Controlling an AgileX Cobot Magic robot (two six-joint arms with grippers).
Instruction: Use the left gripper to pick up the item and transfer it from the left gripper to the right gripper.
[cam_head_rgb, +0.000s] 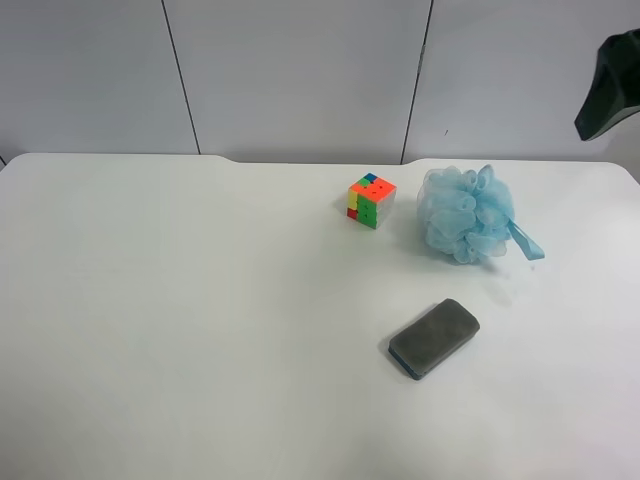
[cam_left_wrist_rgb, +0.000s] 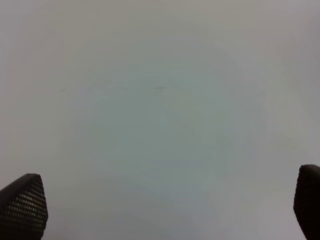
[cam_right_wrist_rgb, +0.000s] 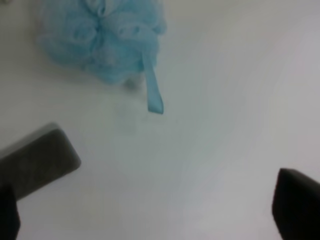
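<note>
The light-blue mesh pouf (cam_head_rgb: 466, 213) lies on the white table (cam_head_rgb: 200, 320) at the right rear, its blue ribbon loop (cam_head_rgb: 527, 243) trailing to the right. It also shows in the right wrist view (cam_right_wrist_rgb: 102, 37), ahead of my right gripper (cam_right_wrist_rgb: 150, 202). That gripper is open and empty above the table, with its black fingertips (cam_right_wrist_rgb: 296, 202) wide apart. My left gripper (cam_left_wrist_rgb: 165, 200) is open and empty over bare white table, and no object shows in its view. Of the arms, the exterior high view shows only a dark piece (cam_head_rgb: 610, 85) at the top right edge.
A small multicoloured puzzle cube (cam_head_rgb: 371, 200) stands left of the pouf. A flat dark-grey pad (cam_head_rgb: 434, 338) lies nearer the front and also shows in the right wrist view (cam_right_wrist_rgb: 37, 160). A grey panelled wall (cam_head_rgb: 300, 70) stands behind the table.
</note>
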